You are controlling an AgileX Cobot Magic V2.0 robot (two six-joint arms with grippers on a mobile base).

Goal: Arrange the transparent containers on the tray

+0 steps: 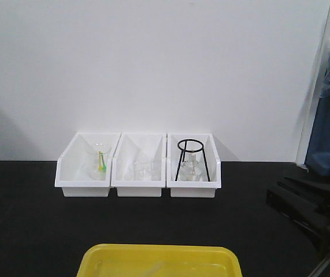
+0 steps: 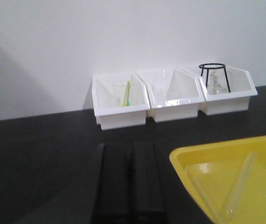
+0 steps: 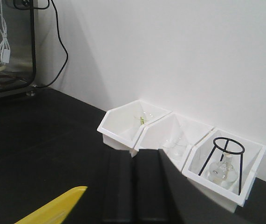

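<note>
Black tabletop [image 1: 26, 231] under white wall; test tubes [image 2: 239, 184] lying in yellow tray [image 2: 188, 156]; left gripper [image 2: 129, 179] and right gripper [image 3: 135, 186] jaws pressed together, holding nothing

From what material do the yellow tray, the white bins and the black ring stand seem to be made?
Yellow tray: probably plastic, smooth and slightly glossy, with a rounded moulded rim. White bins: likely glossy plastic, since their walls reflect light. Black ring stand: apparently thin metal wire, dark and matte, though the coating cannot be told.

Test tubes [image 2: 239, 183] lie in the tray [image 1: 95, 259], in front of three bins [image 1: 138, 187] against the wall [image 1: 153, 63].
</note>
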